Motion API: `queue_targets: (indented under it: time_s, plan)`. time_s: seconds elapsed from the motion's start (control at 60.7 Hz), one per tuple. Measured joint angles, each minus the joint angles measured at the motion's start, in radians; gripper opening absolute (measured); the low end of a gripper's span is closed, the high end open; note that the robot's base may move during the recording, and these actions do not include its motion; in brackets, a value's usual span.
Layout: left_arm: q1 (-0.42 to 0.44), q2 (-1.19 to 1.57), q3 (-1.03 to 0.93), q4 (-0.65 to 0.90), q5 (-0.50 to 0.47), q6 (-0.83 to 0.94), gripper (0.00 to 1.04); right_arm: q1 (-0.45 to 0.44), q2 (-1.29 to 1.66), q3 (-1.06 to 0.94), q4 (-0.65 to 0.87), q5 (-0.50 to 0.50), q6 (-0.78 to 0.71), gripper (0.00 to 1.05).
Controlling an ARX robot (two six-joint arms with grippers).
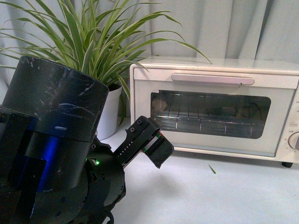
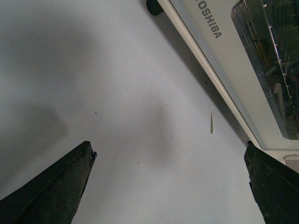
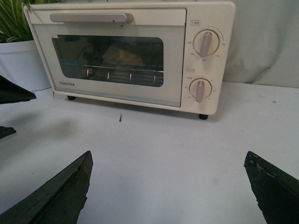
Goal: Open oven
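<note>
The cream-white TOSHIBA oven (image 1: pixel 215 109) stands on the white table with its glass door shut. Its silver bar handle (image 1: pixel 212 79) runs along the top of the door, and a wire rack shows behind the glass. My left gripper (image 1: pixel 159 148) is open and empty, low over the table just off the oven's lower left corner. In the left wrist view the gripper (image 2: pixel 170 154) spans bare table, with the oven door (image 2: pixel 205 44) close ahead. My right gripper (image 3: pixel 168 158) is open and empty, farther back and facing the oven (image 3: pixel 126 56), its handle (image 3: pixel 91 17) and two knobs (image 3: pixel 205 43).
A leafy plant in a white pot (image 1: pixel 111 112) stands left of the oven, behind my left arm (image 1: pixel 51 140). A small sliver of debris (image 1: pixel 212 169) lies on the table (image 1: pixel 224 196) before the oven. A grey curtain hangs behind.
</note>
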Motion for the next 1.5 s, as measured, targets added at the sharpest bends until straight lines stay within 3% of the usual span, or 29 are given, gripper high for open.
queue_targets:
  time_s: [0.198,0.461,0.791,1.499]
  plan:
    - [0.02,-0.001,0.001,0.002,0.0,-0.021,0.98,0.139,0.387,0.183,0.235,0.127,-0.056,0.95]
    - [0.018,0.014,0.011,0.0,-0.004,-0.035,0.98,0.217,0.864,0.52,0.301,0.276,-0.043,0.95]
    - [0.018,0.017,0.019,0.001,-0.002,-0.052,0.98,0.253,1.158,0.769,0.204,0.371,0.053,0.95]
    - [0.024,0.016,0.019,0.002,0.005,-0.061,0.98,0.302,1.326,0.997,0.076,0.484,0.135,0.95]
